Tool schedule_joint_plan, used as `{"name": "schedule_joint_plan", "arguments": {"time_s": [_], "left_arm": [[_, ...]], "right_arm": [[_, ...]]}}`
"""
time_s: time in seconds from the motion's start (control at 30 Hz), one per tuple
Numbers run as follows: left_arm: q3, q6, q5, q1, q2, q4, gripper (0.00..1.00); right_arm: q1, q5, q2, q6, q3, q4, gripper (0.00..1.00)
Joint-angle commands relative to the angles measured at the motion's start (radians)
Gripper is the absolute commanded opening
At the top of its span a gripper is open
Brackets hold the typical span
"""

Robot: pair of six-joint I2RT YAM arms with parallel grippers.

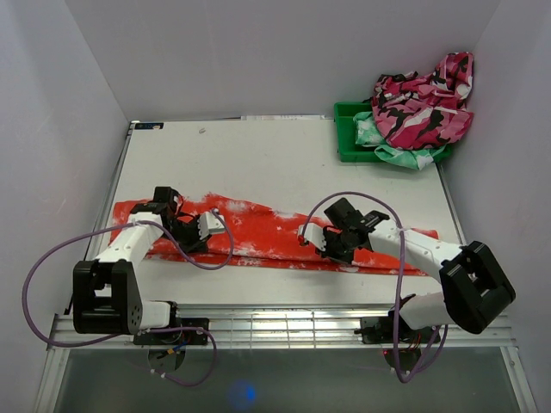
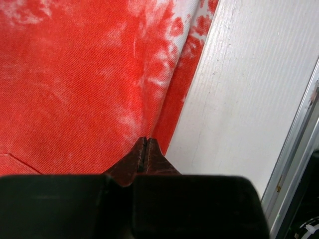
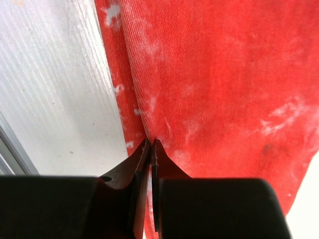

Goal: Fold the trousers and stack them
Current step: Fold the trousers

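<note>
- Your left claw (image 1: 209, 225) was pinched fully shut on the near folded edge of the trousers (image 1: 258, 234), with the cloth drawn up into the tips in the wrist view (image 2: 144, 142).
- The trousers lay as a long red band across the near half of the white surface (image 1: 258, 163), running almost from side to side.
- Your right claw (image 1: 306, 234) was closed to a thin slit on the same near edge, right of the middle, with cloth caught between its fingers (image 3: 151, 142).
- At the far right corner, a green bin (image 1: 347, 142) held a mint-green garment (image 1: 405, 155), with a pink camouflage garment (image 1: 422, 103) heaped on top.
</note>
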Motion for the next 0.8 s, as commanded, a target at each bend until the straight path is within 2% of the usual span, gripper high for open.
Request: {"name": "schedule_joint_plan", "arguments": {"time_s": [0.0, 0.13, 0.27, 0.57, 0.6, 0.67, 0.77], "left_arm": [[0.053, 0.030, 0.047, 0.000, -0.072, -0.089, 0.00], [0.050, 0.053, 0.027, -0.002, -0.127, -0.161, 0.00], [-0.002, 0.067, 0.010, -0.002, -0.126, -0.158, 0.00], [-0.101, -0.004, -0.025, -0.002, 0.089, -0.011, 0.00], [-0.105, -0.012, -0.037, -0.002, 0.114, 0.002, 0.04], [-0.118, -0.013, -0.057, -0.002, 0.118, 0.006, 0.21], [-0.118, -0.012, -0.071, 0.000, 0.060, -0.023, 0.36]], "right_arm": [[0.005, 0.007, -0.058, 0.001, 0.055, -0.071, 0.08], [0.005, 0.009, -0.077, -0.009, 0.040, -0.107, 0.08], [0.005, 0.015, -0.075, -0.022, -0.015, -0.090, 0.08], [0.005, 0.035, 0.055, -0.028, -0.060, 0.002, 0.08], [0.005, 0.035, 0.060, -0.028, -0.056, 0.001, 0.08], [0.005, 0.039, 0.063, -0.028, -0.053, -0.002, 0.08], [0.005, 0.056, 0.060, -0.029, -0.061, -0.006, 0.08]]}}
